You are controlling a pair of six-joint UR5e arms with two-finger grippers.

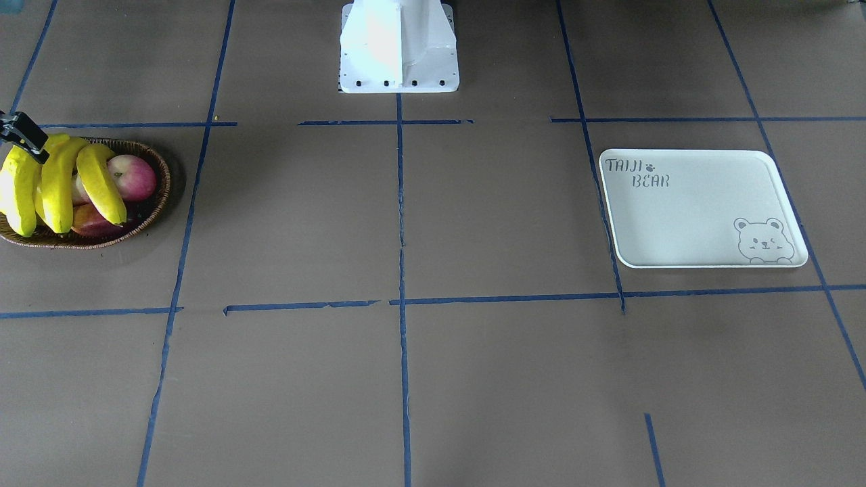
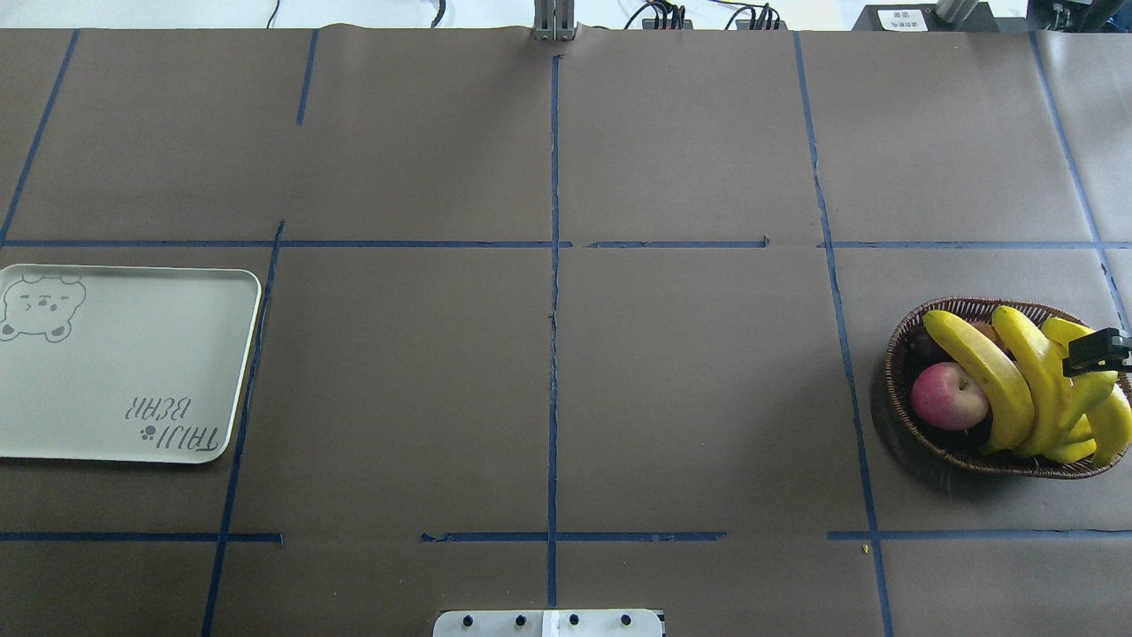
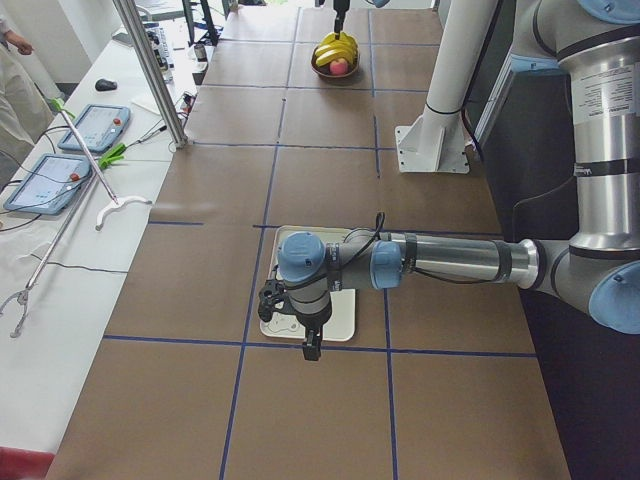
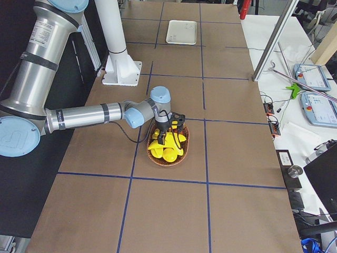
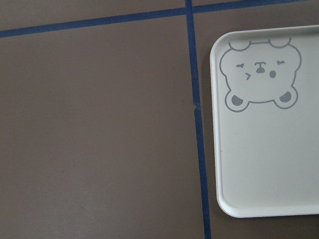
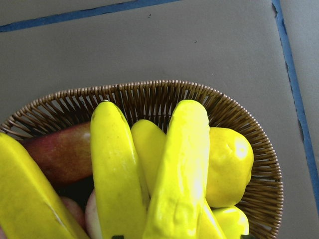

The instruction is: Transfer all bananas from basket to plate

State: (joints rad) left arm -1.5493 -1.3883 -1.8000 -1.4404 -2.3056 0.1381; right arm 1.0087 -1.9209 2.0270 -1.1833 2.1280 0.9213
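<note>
Far left of the basket (image 2: pixel 890 380), across a wide stretch of bare brown table (image 2: pixel 548 380), lies the white plate (image 2: pixel 124 372), its left edge cut off in the overhead view. The left gripper (image 3: pixel 312 345) hangs over the plate, seen only from the side, so its finger spread cannot be told. The bananas (image 2: pixel 982 372) lie heaped in the basket beside a red apple (image 2: pixel 949 395). The right gripper (image 4: pixel 171 134) is low over the basket's right side, largely out of frame from overhead, its fingers well open, though I cannot tell whether they are moving.

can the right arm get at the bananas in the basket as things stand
Probably yes: the right gripper hangs right over the bananas, which lie uppermost in the basket with nothing covering them.
</note>
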